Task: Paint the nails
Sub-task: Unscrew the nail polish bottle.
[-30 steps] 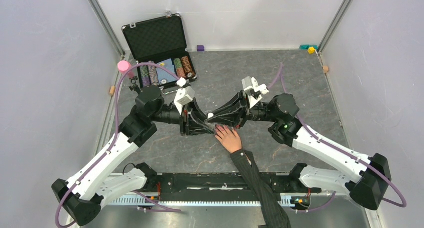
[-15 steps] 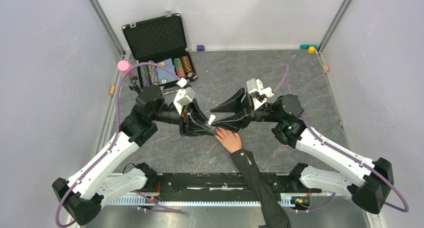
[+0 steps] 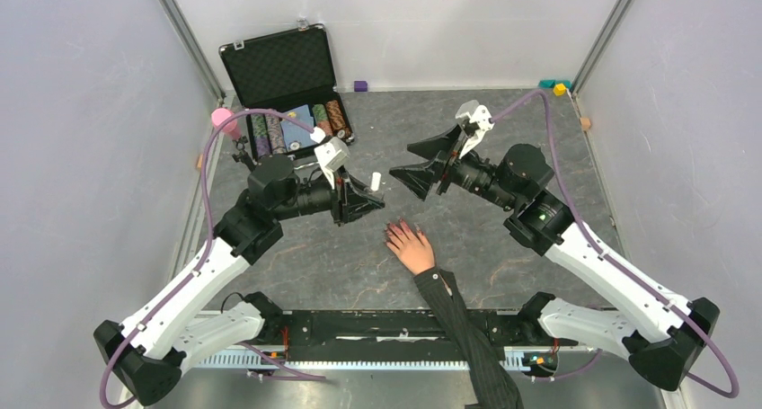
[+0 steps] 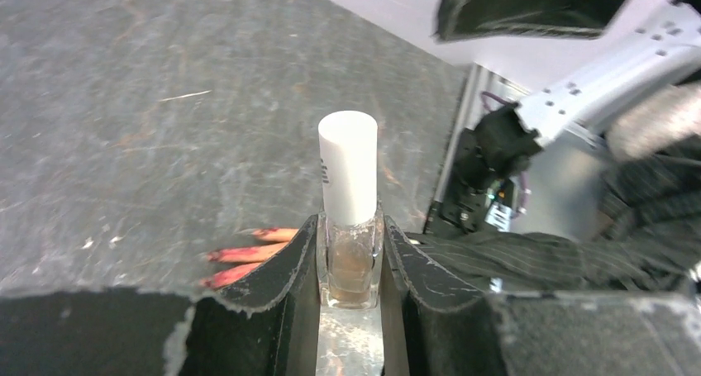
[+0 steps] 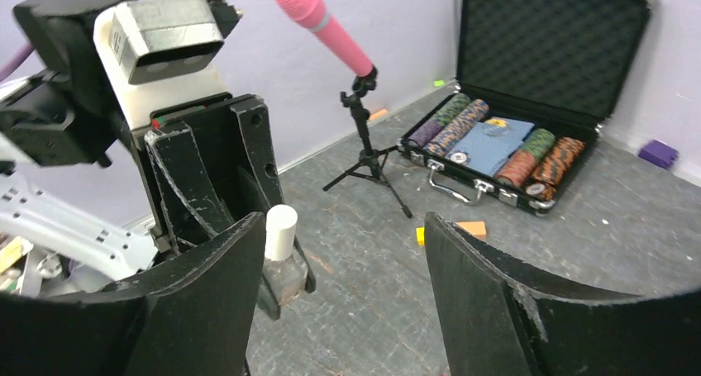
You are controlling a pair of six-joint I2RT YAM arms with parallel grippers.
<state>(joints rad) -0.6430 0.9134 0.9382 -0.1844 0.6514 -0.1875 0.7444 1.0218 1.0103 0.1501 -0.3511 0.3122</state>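
The only writing in sight is running up the white cap of a small clear bottle (image 4: 348,190), a line of tiny dark print too blurred to read. The left claw (image 4: 350,235) is clenching this bottle by its glass body, holding it upright above the counter (image 3: 503,211). The right claw (image 3: 406,158) is hanging released with its jaws spread wide, grasping nothing, facing the left claw from just across the gap.

The nails (image 4: 240,254), glossy and reddish-pink, are lying on the fingers of a pale hand (image 3: 411,245) that is resting flat on the counter, near both claws and touching neither. A dark pinstriped sleeve (image 3: 467,328) is reaching in from the near edge.

The counter is showing a dark grey, slate-like face, scuffed and scratched. Pale lilac-grey walls are closing it in on three sides, with metal posts standing in the far corners. At the far left an open black case (image 3: 287,67) is sitting with a foam-lined lid and rows of striped poker chips (image 3: 296,121). Beside it a pink microphone (image 5: 322,21) is standing on a small black tripod. A purple block (image 3: 360,85) is lying along the back wall, and a yellow block (image 3: 559,89) is sitting in the far right corner.
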